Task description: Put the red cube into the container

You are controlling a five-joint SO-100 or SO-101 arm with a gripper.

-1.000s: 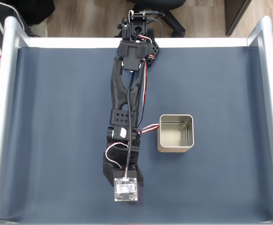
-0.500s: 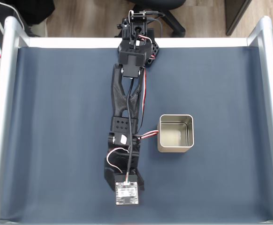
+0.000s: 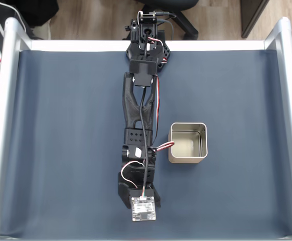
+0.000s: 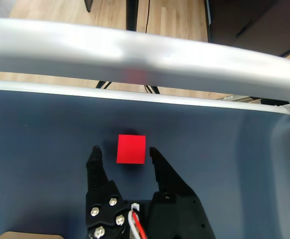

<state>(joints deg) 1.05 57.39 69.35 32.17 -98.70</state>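
Observation:
In the wrist view the red cube (image 4: 131, 149) lies on the dark blue mat close to the table's silver rail. My gripper (image 4: 124, 150) is open with its fingertips on either side of the cube; a gap shows on the left side, and the right finger is almost at the cube's face. The fixed view has the arm (image 3: 138, 115) stretched from its base at the top down to the mat's lower edge, the wrist camera board (image 3: 143, 208) covering the gripper and cube. The container (image 3: 187, 142), a square silvery tin, stands open and empty to the right of the forearm.
A raised silver rail (image 4: 150, 52) runs across just beyond the cube. Similar rails (image 3: 5, 125) border the mat on the left and right. Red and white servo wires (image 3: 161, 146) loop toward the tin's left wall.
The arm has reached further toward the lower edge of the mat in the fixed view, the wrist shifting down and slightly right. The tin has not moved.

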